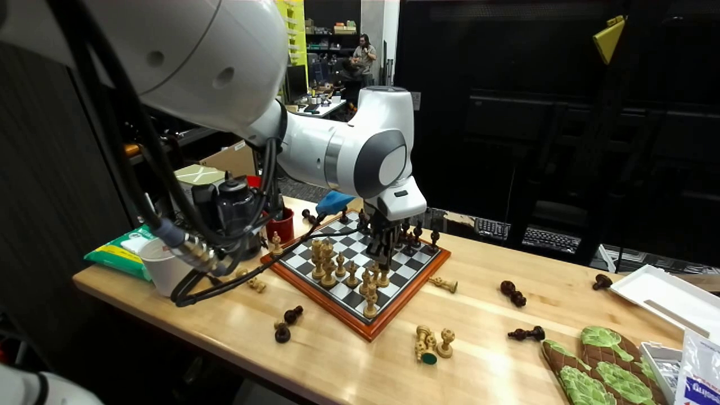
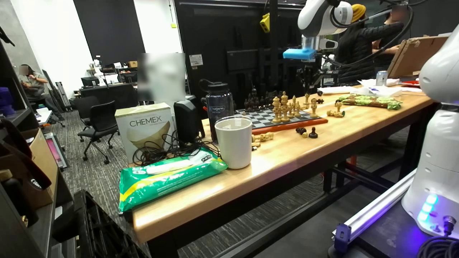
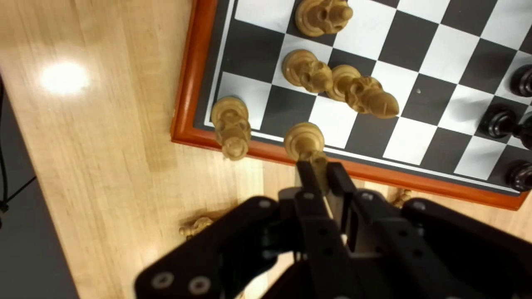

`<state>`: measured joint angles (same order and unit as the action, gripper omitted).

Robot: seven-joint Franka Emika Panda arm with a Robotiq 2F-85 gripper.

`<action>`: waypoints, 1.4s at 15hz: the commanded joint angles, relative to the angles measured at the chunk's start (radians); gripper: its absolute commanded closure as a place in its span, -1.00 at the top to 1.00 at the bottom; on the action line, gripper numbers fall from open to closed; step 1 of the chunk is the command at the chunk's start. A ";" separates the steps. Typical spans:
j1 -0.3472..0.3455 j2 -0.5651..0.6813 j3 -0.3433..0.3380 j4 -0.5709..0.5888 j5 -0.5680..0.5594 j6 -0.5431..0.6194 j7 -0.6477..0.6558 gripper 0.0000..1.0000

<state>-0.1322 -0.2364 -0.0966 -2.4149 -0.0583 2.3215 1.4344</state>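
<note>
Clamps a pale piece in the gripper, at the edge of the board. Presumably amid gripping or placing; calls for a steady, upright move, clear of neighbouring pieces.

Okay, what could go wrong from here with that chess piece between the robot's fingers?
The carved tan wooden chess piece might twist or slip, as the slim black fingers flank only its upper part. Any sideways move might topple the slender tan wooden neighbour standing in a corner of the square red-framed chessboard.
</note>
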 commanded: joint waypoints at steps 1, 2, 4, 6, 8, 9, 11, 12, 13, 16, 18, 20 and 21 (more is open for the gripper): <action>-0.012 -0.003 0.009 -0.024 0.043 0.020 -0.030 -0.94; -0.011 0.000 0.009 -0.028 0.051 0.025 -0.035 -0.94; -0.011 0.007 0.009 -0.033 0.063 0.036 -0.042 -0.94; -0.010 0.011 0.008 -0.040 0.074 0.046 -0.047 -0.94; -0.009 0.016 0.007 -0.047 0.084 0.057 -0.055 -0.94; -0.009 0.018 0.008 -0.050 0.088 0.060 -0.057 -0.94; -0.009 0.023 0.007 -0.054 0.095 0.066 -0.060 -0.94; -0.009 0.025 0.007 -0.054 0.096 0.067 -0.061 -0.94; -0.009 0.028 0.007 -0.055 0.095 0.068 -0.061 -0.94; -0.009 0.036 0.007 -0.055 0.094 0.069 -0.061 -0.94; -0.008 0.038 0.007 -0.055 0.094 0.070 -0.062 -0.94; -0.008 0.041 0.007 -0.055 0.094 0.073 -0.063 -0.94; -0.008 0.042 0.006 -0.054 0.095 0.073 -0.064 -0.94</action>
<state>-0.1324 -0.1873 -0.0966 -2.4587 0.0053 2.3802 1.3958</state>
